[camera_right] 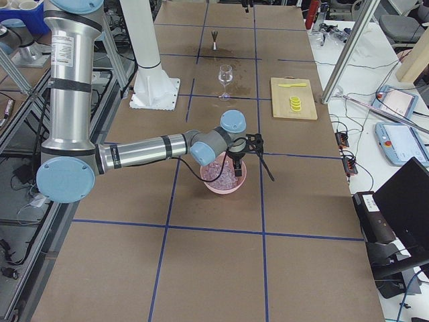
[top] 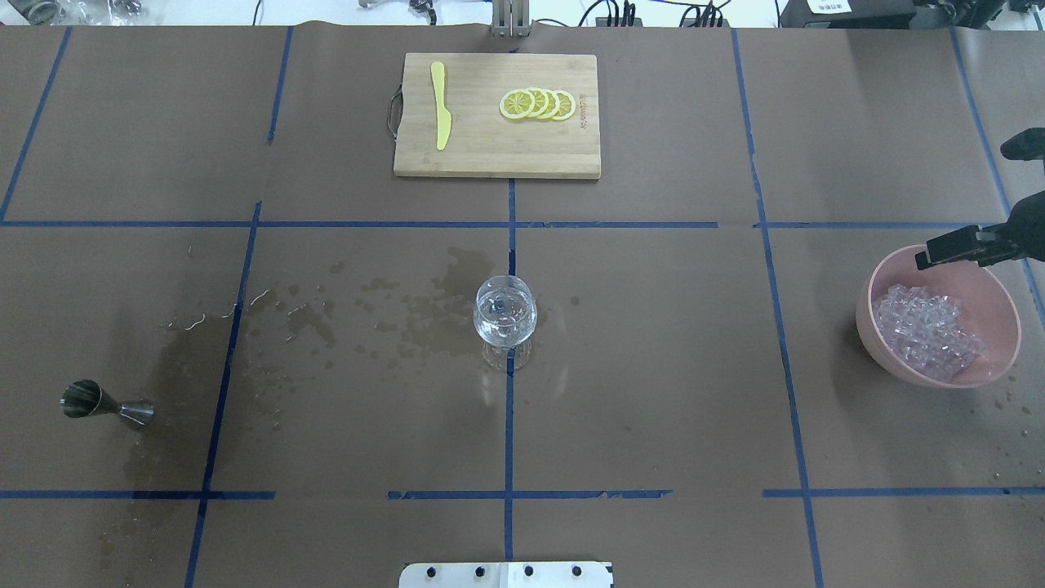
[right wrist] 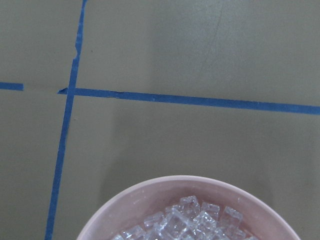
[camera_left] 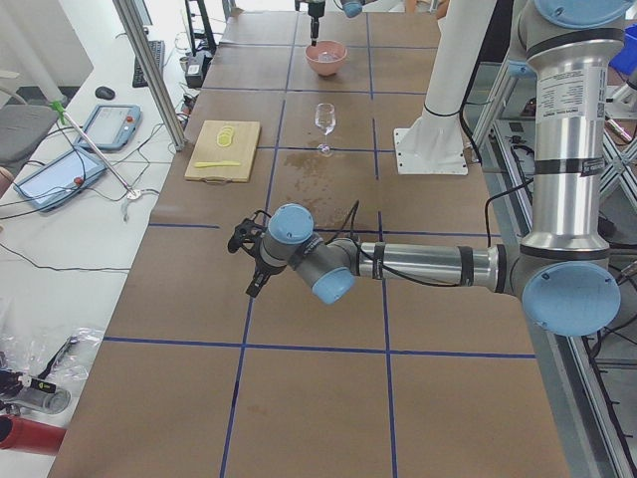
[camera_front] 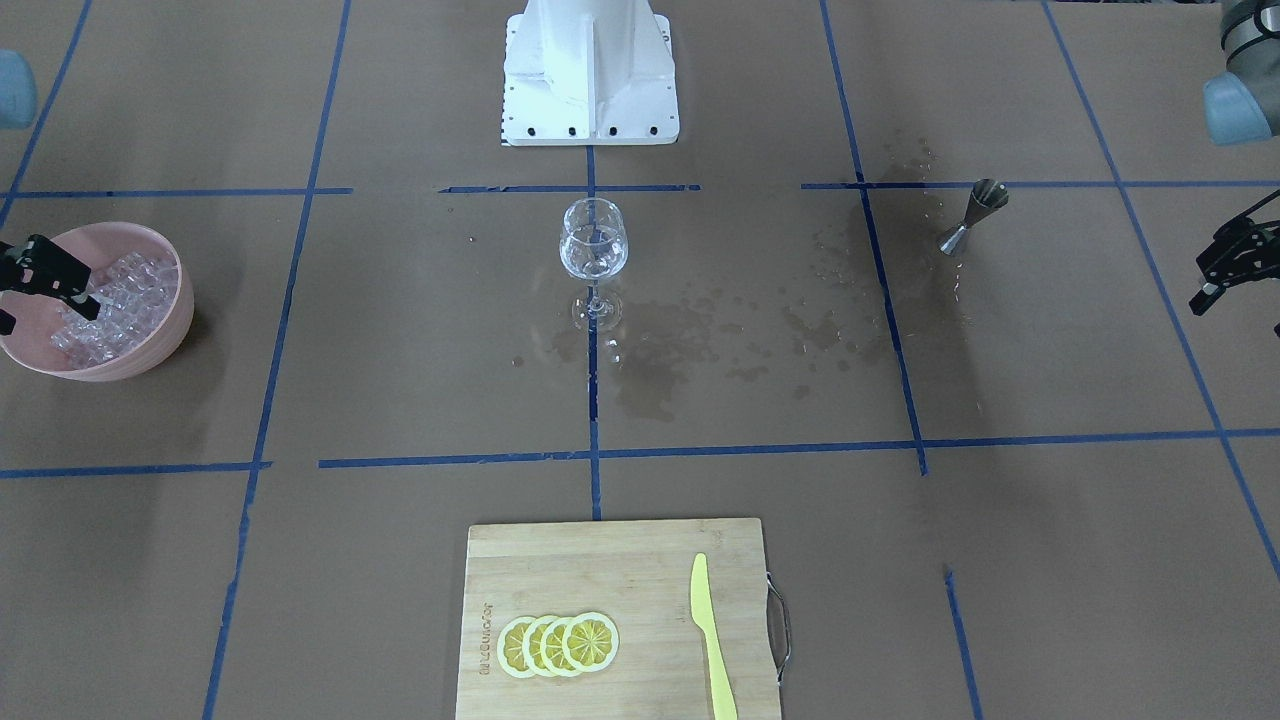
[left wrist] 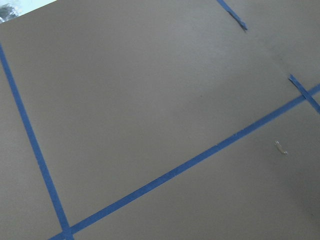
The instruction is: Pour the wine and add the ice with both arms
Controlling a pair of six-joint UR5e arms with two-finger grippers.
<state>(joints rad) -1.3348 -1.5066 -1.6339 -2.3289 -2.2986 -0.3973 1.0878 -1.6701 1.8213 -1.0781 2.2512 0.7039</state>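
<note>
Overhead exterior: right tool [top: 963, 206], wide open, at pink bowl [top: 869, 296] rim, ice [top: 927, 331] just beside.

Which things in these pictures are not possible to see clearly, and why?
- Right gripper: front view's left edge cuts it; jaws unreadable.
- Left gripper: front view's right edge cuts it; absent overhead.
- Wine in the glass: colourless, only glints; level unreadable.
- Lettering on the cutting board: too small in every view.

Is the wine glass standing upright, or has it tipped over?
Upright. The wine glass stands on its foot on the table, with the bowl above the stem.
</note>
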